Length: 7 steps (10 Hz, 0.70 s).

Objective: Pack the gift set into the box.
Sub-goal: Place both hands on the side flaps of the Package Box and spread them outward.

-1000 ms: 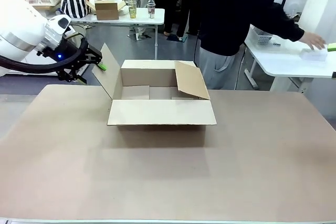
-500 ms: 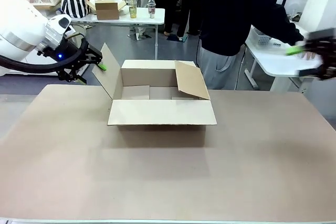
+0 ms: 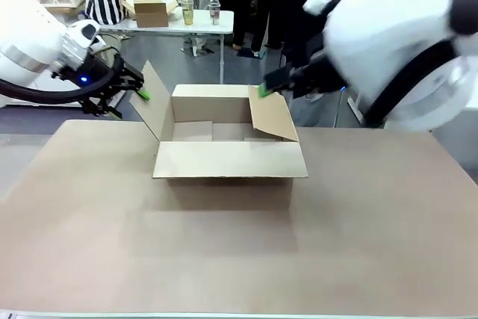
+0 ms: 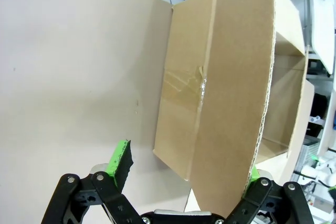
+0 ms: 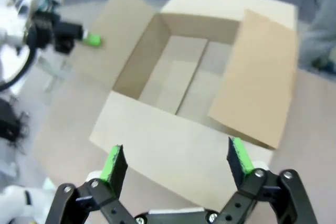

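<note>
Box [image 4: 181,93] flap between spread jaws of left end effector [image 4: 187,165]

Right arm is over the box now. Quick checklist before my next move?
1. Box interior free: ok, its floor is bare.
2. Left flap clear of the opening: ok, it leans outward between the open fingers of the left pincer.
3. Right flap clear of the opening: not ok, it tilts in over it.
4. Right pincer loaded: not ok, it is open with nothing between its fingers.
</note>
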Tool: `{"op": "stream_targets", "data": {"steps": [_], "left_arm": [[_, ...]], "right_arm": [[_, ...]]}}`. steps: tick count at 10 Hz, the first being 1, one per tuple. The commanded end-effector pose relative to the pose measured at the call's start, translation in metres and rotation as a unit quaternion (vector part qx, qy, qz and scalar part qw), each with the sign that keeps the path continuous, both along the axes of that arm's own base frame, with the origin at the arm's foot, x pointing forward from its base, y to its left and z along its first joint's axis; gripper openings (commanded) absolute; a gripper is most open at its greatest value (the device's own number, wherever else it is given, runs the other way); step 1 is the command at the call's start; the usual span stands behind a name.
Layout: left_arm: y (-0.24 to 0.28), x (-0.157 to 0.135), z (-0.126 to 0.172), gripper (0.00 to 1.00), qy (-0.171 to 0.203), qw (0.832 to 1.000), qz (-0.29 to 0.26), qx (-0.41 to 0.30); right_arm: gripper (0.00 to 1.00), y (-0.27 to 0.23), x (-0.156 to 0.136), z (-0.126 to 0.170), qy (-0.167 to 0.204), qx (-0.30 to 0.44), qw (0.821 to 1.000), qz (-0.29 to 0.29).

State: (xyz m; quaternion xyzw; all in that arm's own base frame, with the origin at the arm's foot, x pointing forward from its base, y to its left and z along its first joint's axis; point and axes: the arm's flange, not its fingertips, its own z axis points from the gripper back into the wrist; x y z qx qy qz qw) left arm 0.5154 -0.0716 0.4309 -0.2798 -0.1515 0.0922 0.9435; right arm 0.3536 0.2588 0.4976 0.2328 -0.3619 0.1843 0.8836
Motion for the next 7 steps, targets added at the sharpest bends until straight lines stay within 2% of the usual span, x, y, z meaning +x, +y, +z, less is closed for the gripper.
{"op": "stream_targets", "data": {"steps": [1, 2, 3, 6, 7], "left_arm": [[0.0, -0.002, 0.004, 1.0, 0.002, 1.0, 0.005, 0.004], [0.0, -0.002, 0.004, 1.0, 0.002, 1.0, 0.005, 0.004], [0.0, -0.002, 0.004, 1.0, 0.002, 1.0, 0.005, 0.004], [0.0, -0.002, 0.004, 1.0, 0.002, 1.0, 0.005, 0.004], [0.0, -0.002, 0.004, 1.0, 0.002, 1.0, 0.005, 0.004]], "right_arm": [[1.0, 0.02, 0.016, -0.022, -0.052, -0.067, 0.996, 0.027], [1.0, 0.001, 0.018, -0.017, -0.023, -0.052, 0.998, 0.035], [1.0, 0.024, -0.004, -0.015, -0.022, -0.035, 0.999, 0.026], [1.0, 0.025, 0.001, -0.024, -0.024, -0.051, 0.998, 0.034], [1.0, 0.011, 0.001, -0.021, -0.044, 0.008, 0.998, -0.045]]}}
